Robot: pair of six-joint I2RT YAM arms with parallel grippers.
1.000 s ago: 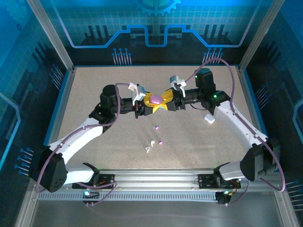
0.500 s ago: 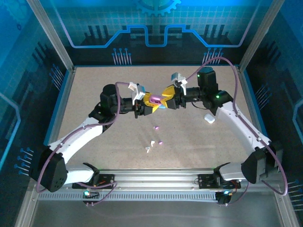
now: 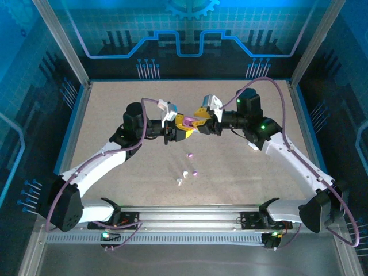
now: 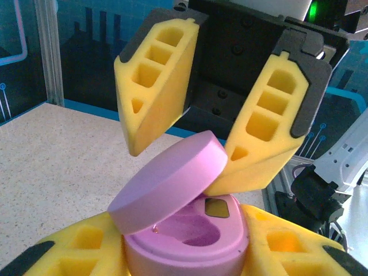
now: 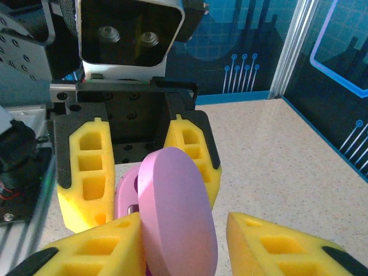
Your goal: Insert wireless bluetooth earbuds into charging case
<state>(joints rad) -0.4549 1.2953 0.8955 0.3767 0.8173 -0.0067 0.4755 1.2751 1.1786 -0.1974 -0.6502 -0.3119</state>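
Beige speckled table (image 3: 115, 115) sits inside shiny blue walls (image 3: 190, 34). Tiny earbuds (image 3: 190, 154) — pink and white — lie on it in front of the arms, well apart from the case. The left gripper (image 3: 185, 122) squeezes the smooth, round pink-purple case (image 4: 172, 256) between foamy yellow fingers (image 4: 86, 247). The right gripper (image 4: 184, 164) stands with its jaws apart around the tilted lid (image 5: 175, 213) — one finger touching.

charging case (image 4: 172, 192): pink-purple | finger pads (image 4: 155, 86): yellow | table (image 3: 115, 115): speckled beige | pink-purple earbuds (image 3: 190, 154) | white earbuds (image 3: 179, 181)
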